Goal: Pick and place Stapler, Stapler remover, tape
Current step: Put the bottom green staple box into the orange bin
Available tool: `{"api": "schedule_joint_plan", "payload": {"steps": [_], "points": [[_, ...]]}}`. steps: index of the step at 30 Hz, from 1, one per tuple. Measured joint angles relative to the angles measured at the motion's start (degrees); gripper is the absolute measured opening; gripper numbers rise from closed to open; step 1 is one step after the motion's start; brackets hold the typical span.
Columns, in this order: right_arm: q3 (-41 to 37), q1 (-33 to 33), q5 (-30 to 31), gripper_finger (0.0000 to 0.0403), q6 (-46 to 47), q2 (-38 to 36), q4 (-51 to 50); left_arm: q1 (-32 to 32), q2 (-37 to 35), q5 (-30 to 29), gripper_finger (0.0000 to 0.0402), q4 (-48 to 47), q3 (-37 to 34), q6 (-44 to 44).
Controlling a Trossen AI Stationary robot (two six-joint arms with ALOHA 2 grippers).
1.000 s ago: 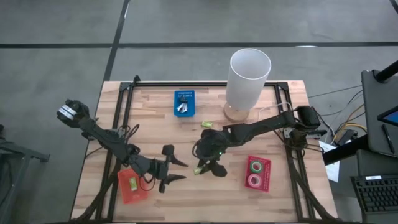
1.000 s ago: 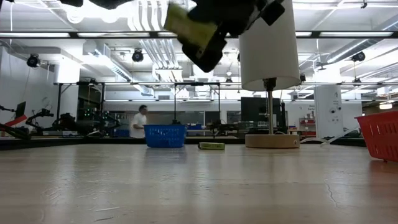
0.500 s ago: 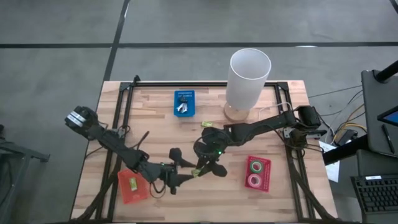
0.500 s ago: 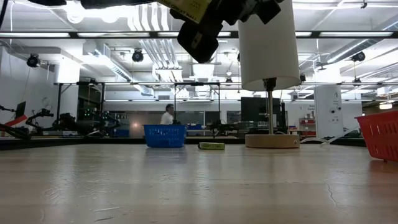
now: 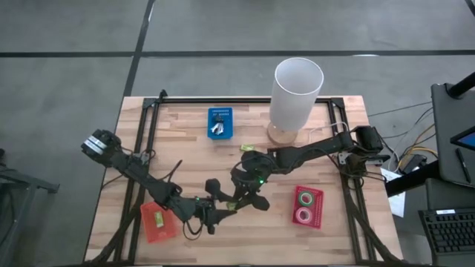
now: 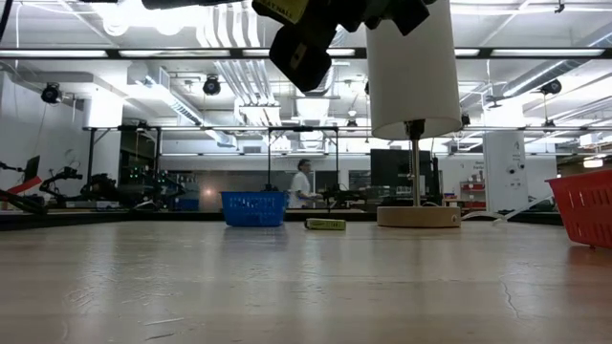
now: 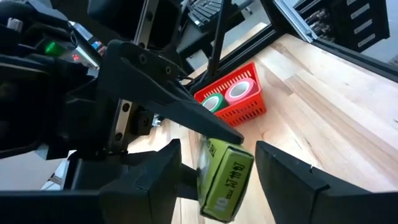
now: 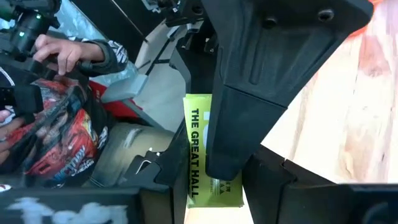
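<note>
Near the worktop's centre, the right gripper (image 5: 239, 199) holds a small yellow-green box (image 7: 225, 180), lifted clear of the wood. Its fingers (image 8: 249, 112) are clamped on the box's flat sides. Just at its nine o'clock, the left gripper (image 5: 221, 204) has its fingers (image 7: 292, 177) about half open, one on each side of the box and not yet touching it. This looks like a handover from right to left; next the left gripper must close squarely on the box before the right lets go. At four o'clock sits a red basket (image 5: 317, 210) with green and pink tape (image 5: 303, 207); at eight o'clock an orange basket (image 5: 147, 225); at eleven o'clock a blue basket (image 5: 220, 113).
</note>
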Motion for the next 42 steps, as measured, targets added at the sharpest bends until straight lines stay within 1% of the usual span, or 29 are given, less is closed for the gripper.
{"api": "schedule_joint_plan", "payload": {"steps": [5, 13, 15, 17, 20, 25, 28, 31, 34, 37, 39, 42], "points": [[0.0, 0.0, 0.0, 0.0115, -0.2, 0.0, 0.1, 0.0, -0.1, -0.1, 0.0165, -0.1, 0.1, -0.7], [0.0, 0.0, 0.0, 0.0129, 0.0, 0.0, -0.1, 0.0, -0.1, 0.1, 0.0065, -0.4, 0.0, -1.1], [0.0, 0.0, 0.0, 0.0133, 0.3, 0.0, -0.3, -0.1, -0.1, 0.1, 0.0046, -0.4, 0.0, -1.4], [0.0, 0.0, 0.0, 0.0139, 0.9, -0.1, -1.2, -0.1, -0.1, 0.1, 0.0043, -0.6, 0.0, -2.0], [0.0, 0.0, -0.1, 0.0152, 0.0, -0.8, -5.1, -0.2, -0.3, 0.1, 0.0043, -1.1, 0.0, -3.8], [0.0, 0.0, -0.3, 0.0177, -2.8, -1.6, -13.1, -0.6, -0.5, -0.1, 0.0085, -3.5, 0.2, -7.7], [0.0, 0.1, -0.3, 0.0188, -4.3, -1.7, -17.9, -1.1, -1.2, -0.5, 0.0091, -5.4, 0.2, -10.9], [-0.6, 0.5, -0.3, 0.0195, -4.6, -1.7, -19.9, -2.1, -3.0, -0.6, 0.0074, -11.2, 0.0, -17.0], [-2.0, 1.0, -0.3, 0.0196, -4.7, -1.7, -20.0, -3.0, -5.2, -0.5, 0.0042, -17.8, 0.0, -24.9], [-4.1, 1.5, -0.1, 0.0194, -4.6, -1.7, -20.0, -3.2, -6.7, 0.2, 0.0009, -21.0, -0.1, -32.0], [-5.8, 2.0, 1.1, 0.0194, -4.3, -1.7, -19.9, -3.2, -6.8, 1.3, 0.0005, -21.0, -0.2, -33.4], [-8.9, 3.6, 4.5, 0.0194, -3.1, -1.7, -19.1, -2.7, -5.6, 1.8, 0.0026, -21.0, -0.3, -35.4]]}}
